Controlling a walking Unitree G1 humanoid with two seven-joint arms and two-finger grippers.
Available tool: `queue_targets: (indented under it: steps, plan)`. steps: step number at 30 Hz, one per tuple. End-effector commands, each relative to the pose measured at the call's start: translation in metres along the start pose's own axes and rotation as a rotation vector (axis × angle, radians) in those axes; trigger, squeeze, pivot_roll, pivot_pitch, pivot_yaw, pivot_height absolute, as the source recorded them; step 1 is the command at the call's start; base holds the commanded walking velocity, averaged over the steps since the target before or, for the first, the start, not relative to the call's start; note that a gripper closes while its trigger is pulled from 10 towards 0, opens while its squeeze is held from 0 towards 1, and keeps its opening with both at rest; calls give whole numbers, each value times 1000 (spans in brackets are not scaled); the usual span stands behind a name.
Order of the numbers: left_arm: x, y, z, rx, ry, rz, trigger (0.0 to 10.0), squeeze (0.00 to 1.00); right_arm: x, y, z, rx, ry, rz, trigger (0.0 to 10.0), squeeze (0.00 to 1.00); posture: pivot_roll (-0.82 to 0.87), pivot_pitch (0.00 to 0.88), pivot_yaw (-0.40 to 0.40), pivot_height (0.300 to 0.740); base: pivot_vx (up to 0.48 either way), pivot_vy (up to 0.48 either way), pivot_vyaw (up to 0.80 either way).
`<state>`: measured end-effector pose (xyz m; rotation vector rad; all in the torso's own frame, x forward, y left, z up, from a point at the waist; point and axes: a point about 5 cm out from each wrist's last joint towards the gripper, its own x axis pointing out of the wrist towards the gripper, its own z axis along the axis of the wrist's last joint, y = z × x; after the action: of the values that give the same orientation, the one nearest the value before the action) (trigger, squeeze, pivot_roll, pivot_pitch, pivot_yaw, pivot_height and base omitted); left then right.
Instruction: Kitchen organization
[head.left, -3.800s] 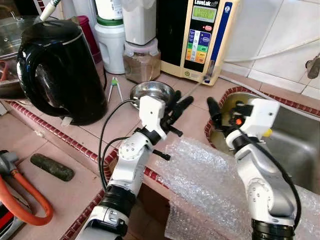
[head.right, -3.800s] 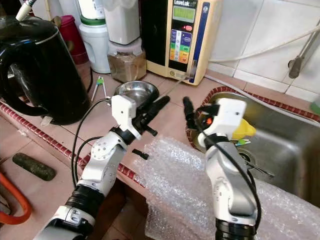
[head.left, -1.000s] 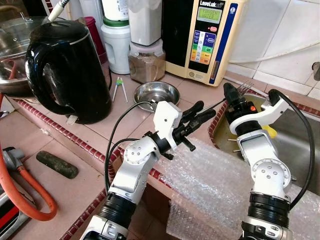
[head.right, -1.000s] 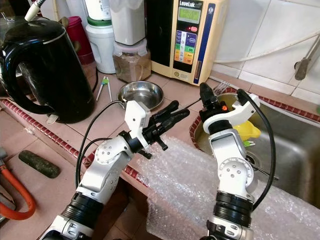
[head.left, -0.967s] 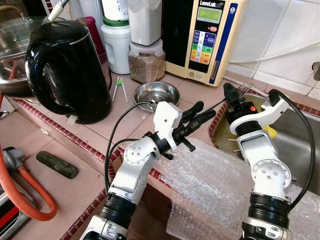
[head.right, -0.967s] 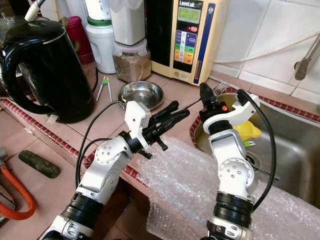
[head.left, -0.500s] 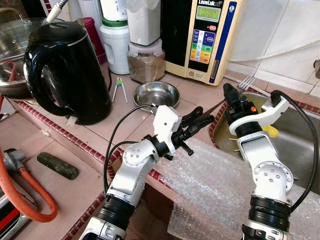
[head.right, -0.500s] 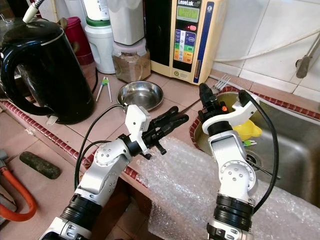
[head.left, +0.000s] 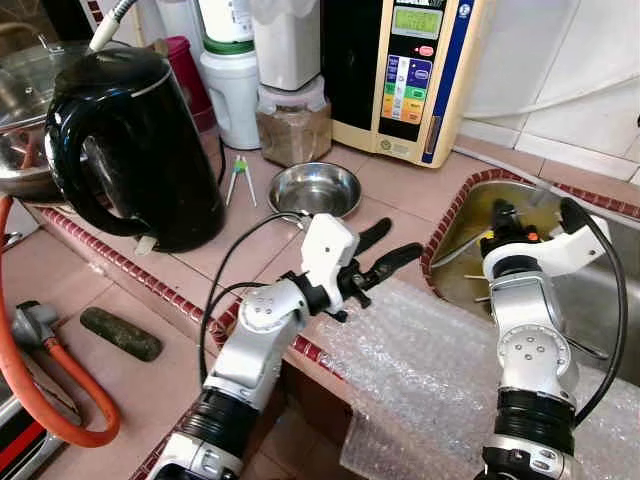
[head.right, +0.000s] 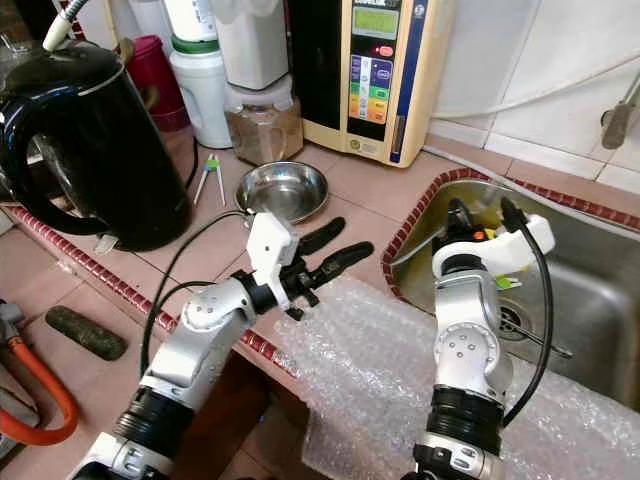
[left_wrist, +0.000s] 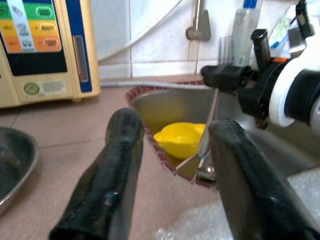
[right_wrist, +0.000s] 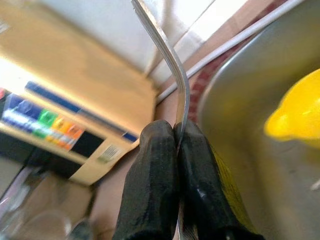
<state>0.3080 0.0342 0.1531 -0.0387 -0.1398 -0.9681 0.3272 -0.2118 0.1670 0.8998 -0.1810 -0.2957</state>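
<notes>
My right gripper (head.left: 497, 214) hangs over the far left part of the steel sink (head.left: 600, 290), shut on a silver fork (right_wrist: 175, 65). The fork's handle is pinched between the two black fingers (right_wrist: 150, 165) and slants down toward the sink rim (left_wrist: 210, 117). A yellow bowl (left_wrist: 182, 140) lies in the sink just behind it. My left gripper (head.left: 392, 247) is open and holds nothing, over the counter edge left of the sink and pointing toward the right gripper. A small steel bowl (head.left: 315, 188) sits on the tiled counter beyond it.
A black kettle (head.left: 130, 150) stands at the left, and a water ioniser (head.left: 405, 70), a jar of brown powder (head.left: 290, 125) and white containers line the back wall. Bubble wrap (head.left: 430, 370) drapes over the counter's front edge. An orange hose (head.left: 40, 390) lies lower left.
My right gripper has carried the fork to the right and lower, from above the sink's rim to over the basin. The left gripper stays open and has hardly moved.
</notes>
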Motion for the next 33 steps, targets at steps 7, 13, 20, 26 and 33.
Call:
queue_targets:
  steps: [7, 13, 20, 26, 33]
  plan:
    - [-15, -6, -4, -27, 71, -115, 10000, 1000, 5, -31, 26, -113, -138, -220, 0, 0, -13, 52, 103, 740, 0, 0, 0]
    - [-18, -9, -7, -26, 95, -129, 10000, 1000, 5, -63, 37, -241, -160, -419, 0, 0, -13, 52, 99, 740, 0, 0, 0]
    - [-19, -11, -6, -30, 101, -138, 10000, 1000, 4, -71, 29, -284, -119, -459, 6431, 1000, -13, 52, 97, 740, 0, 0, 0]
    - [-22, -14, -12, -18, 133, -146, 10000, 1000, 3, -71, 18, -327, -76, -492, 10000, 1000, -43, 57, 96, 740, 0, 0, 0]
    - [-19, -16, -14, -32, 137, -116, 10000, 1000, 4, -53, 12, -427, -66, -344, 10000, 1000, -50, 61, 94, 740, 0, 0, 0]
